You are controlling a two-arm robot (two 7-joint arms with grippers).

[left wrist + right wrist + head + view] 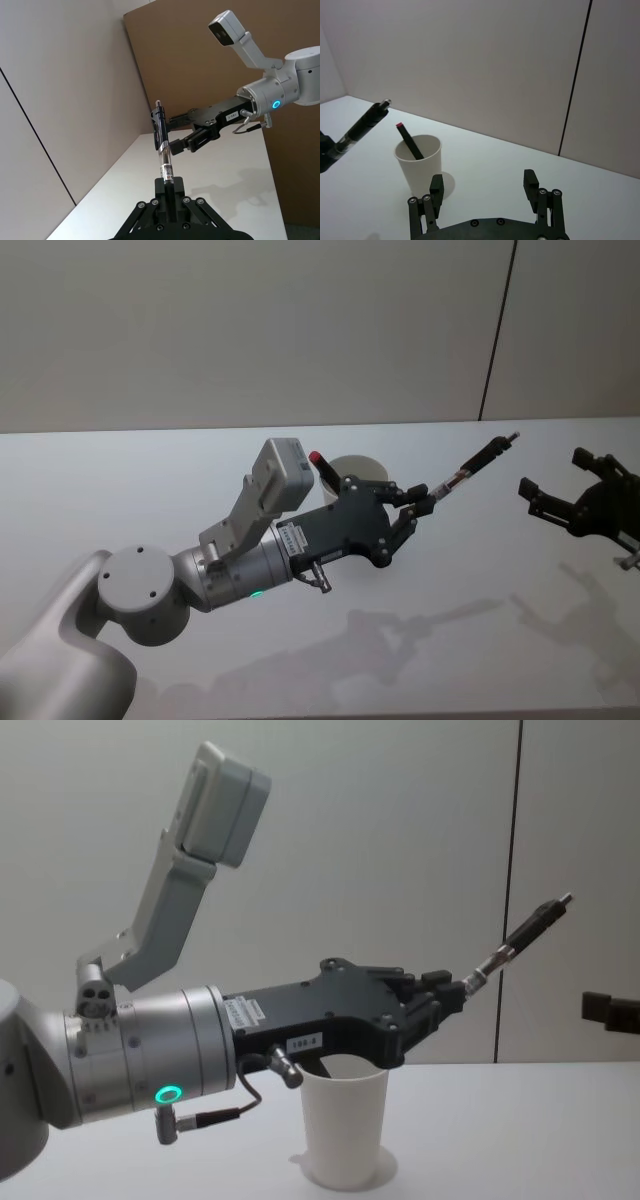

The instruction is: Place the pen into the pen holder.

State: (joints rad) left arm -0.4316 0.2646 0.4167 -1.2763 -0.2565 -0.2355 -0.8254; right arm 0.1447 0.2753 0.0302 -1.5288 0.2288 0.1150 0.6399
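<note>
- Holding the pen (470, 472) by its lower end, the left end effector (425, 502) has its fingers pinched on the barrel. Most of the pen pokes out up and away toward the robot's right.
- That tilt reads to me as a carry pose, not a drop pose. The free end points away from the cup, so I'd guess the wrist has to swing it toward vertical before letting go.
- The pen holder (343, 1125) stands upright on the bench (150, 470). It's behind the dark body of the left end effector and not touching it. So the hand is roughly in front of the cup, while the pen itself hangs out past it.
- There's already a dark pen with a red end (410, 142) leaning against the rim inside, which eats some of the opening.
- The right end effector (483, 182) is spread wide with nothing in it, hovering off to the robot's right and well apart from the cup. It's moving slowly.
- My worry is that a light paper cup with a long pen leaning in it could tip if the new pen gets dropped at an angle.
</note>
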